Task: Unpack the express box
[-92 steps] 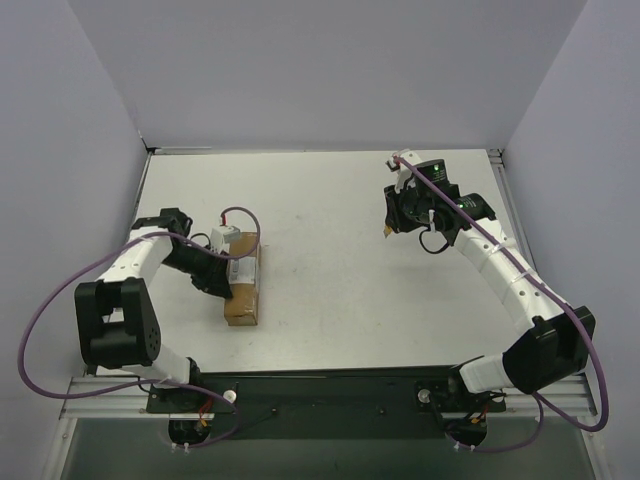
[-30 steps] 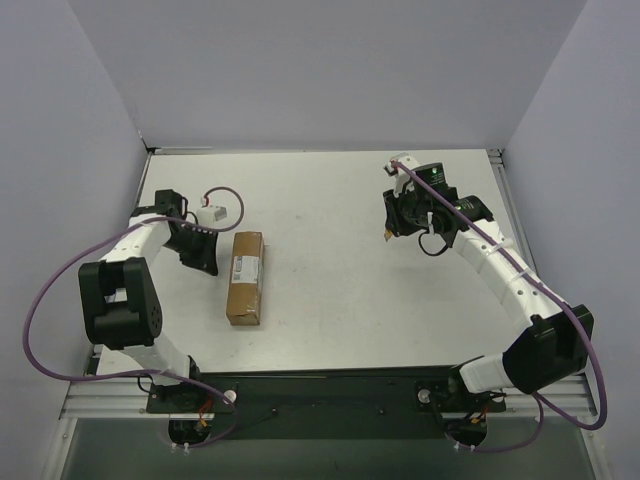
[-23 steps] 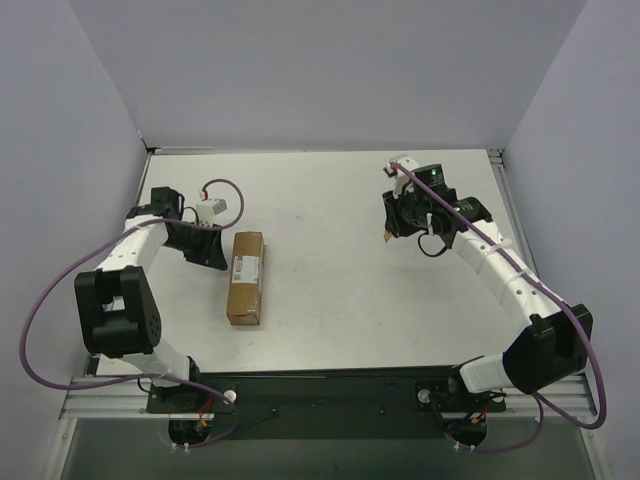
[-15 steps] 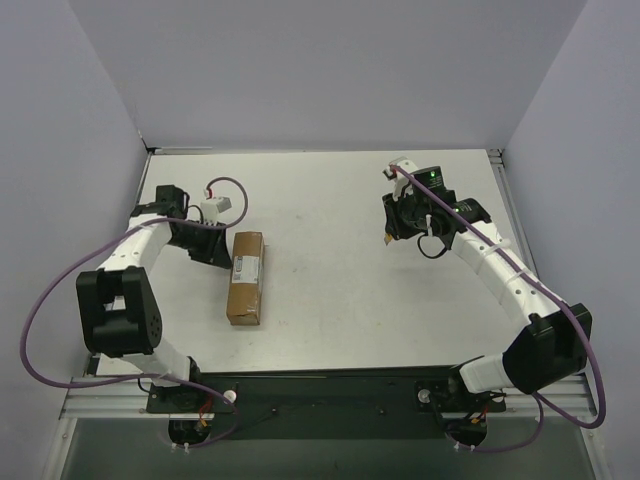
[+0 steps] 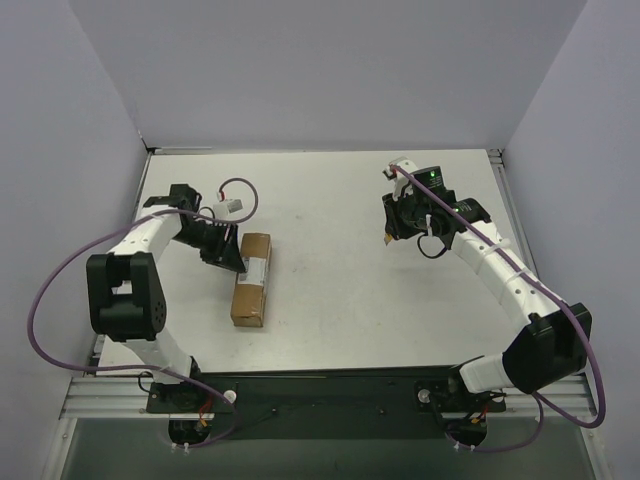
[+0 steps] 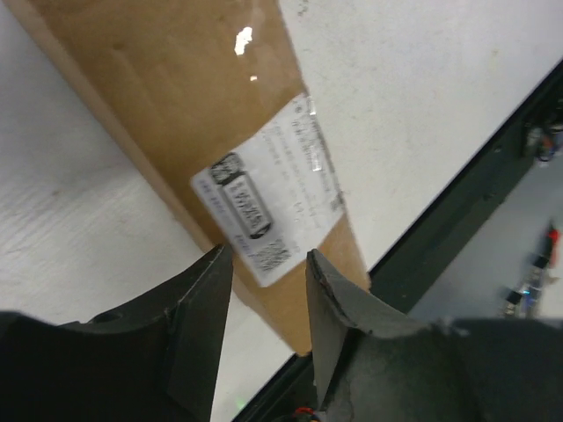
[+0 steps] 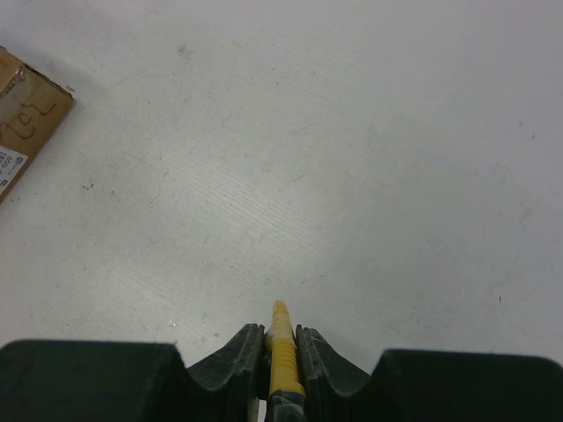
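The express box [image 5: 249, 292] is a long brown parcel with a white label [image 5: 256, 268], lying left of centre on the white table with its far end turned slightly right. My left gripper [image 5: 234, 257] is at the box's left edge, beside the label. In the left wrist view its open fingers [image 6: 204, 303] are at the box's long edge by the label [image 6: 273, 189], and I cannot tell whether they touch it. My right gripper [image 5: 389, 231] hovers at the right, shut on the yellow utility knife [image 7: 283, 352], tip forward. The box corner also shows in the right wrist view [image 7: 22, 123].
Grey walls close the table on three sides. The table's near edge [image 5: 330, 372] drops to the black base rail [image 5: 330, 395]. Purple cables loop from both arms, one near the left gripper [image 5: 240, 190].
My left gripper has shifted but is still at the left side of the box. The box's far end has shifted a little right. The right arm has barely moved.
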`<state>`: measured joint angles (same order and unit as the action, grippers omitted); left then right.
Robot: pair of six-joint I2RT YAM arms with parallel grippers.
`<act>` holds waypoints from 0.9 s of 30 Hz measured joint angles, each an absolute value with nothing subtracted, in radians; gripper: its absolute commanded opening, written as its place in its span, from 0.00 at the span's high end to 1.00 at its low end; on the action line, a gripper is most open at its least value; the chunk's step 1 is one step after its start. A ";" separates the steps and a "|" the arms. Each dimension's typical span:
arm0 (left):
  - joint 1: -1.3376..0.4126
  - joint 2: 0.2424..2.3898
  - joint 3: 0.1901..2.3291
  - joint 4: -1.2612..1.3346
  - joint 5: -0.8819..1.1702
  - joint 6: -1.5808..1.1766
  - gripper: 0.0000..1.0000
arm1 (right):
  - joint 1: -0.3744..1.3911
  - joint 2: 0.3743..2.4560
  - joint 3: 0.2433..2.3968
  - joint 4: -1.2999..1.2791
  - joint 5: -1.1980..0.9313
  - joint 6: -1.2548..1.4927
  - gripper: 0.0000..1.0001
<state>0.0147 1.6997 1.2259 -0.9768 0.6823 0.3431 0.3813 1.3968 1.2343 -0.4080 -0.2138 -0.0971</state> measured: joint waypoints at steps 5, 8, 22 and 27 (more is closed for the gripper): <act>-0.026 1.700 1.226 -1.047 0.802 0.354 0.47 | 0.381 1.399 1.234 -0.408 -0.215 -0.097 1.00; -0.078 1.672 1.195 -1.050 0.814 0.349 0.47 | 0.381 1.399 1.234 -0.408 -0.214 -0.097 1.00; 0.213 1.557 1.312 -1.231 0.646 0.760 1.00 | 0.381 1.399 1.234 -0.408 -0.213 -0.102 1.00; 0.155 1.508 1.099 -1.156 0.553 0.902 1.00 | 0.385 1.399 1.234 -0.405 -0.198 -0.102 1.00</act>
